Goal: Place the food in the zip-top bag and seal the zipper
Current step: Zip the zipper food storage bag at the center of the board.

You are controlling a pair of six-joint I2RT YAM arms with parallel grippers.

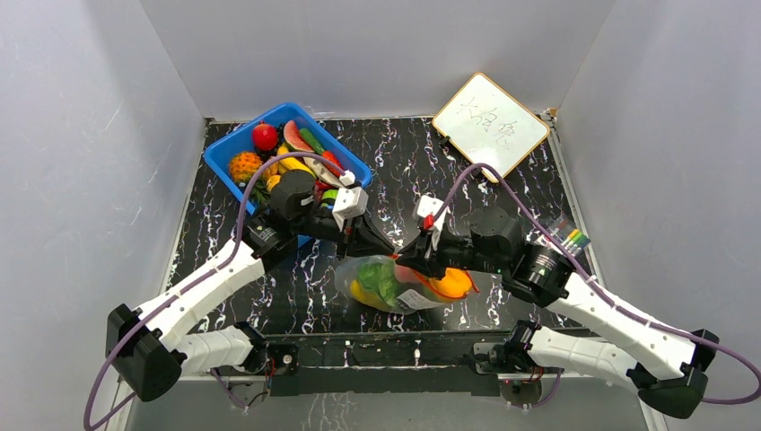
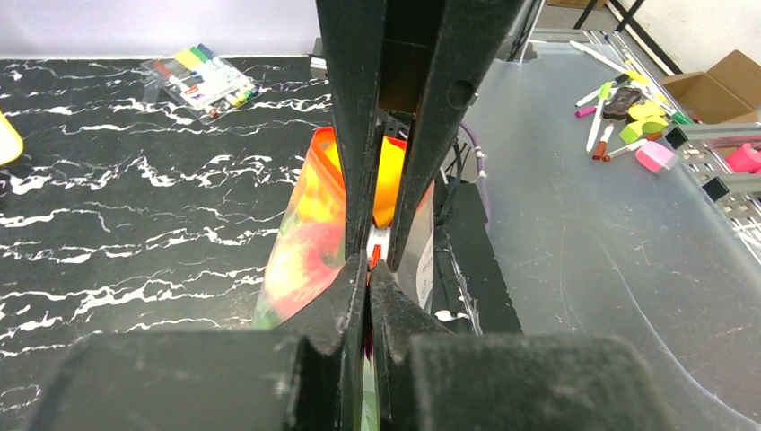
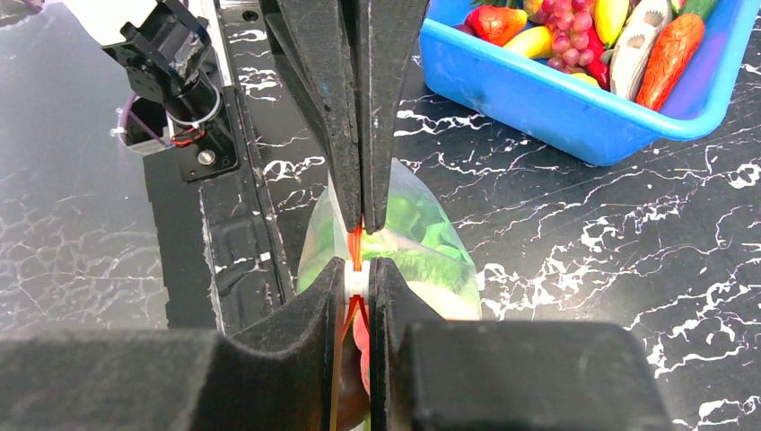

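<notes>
Zipper [image 3: 355, 242] lies mostly hidden between both pairs of pinching fingers [image 3: 381, 108].

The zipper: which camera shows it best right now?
Left wrist. The zipper shows as an orange band running off beyond the left hand, which is shut on it. The right wrist shows only a thin red sliver pinched in the right hand. From the top camera both hands hide most of it.

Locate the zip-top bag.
In the top view the zip-top bag hangs over the table, near-centre, its mouth edge held by the left end effector and right end effector, nearer than the blue bin.
</notes>
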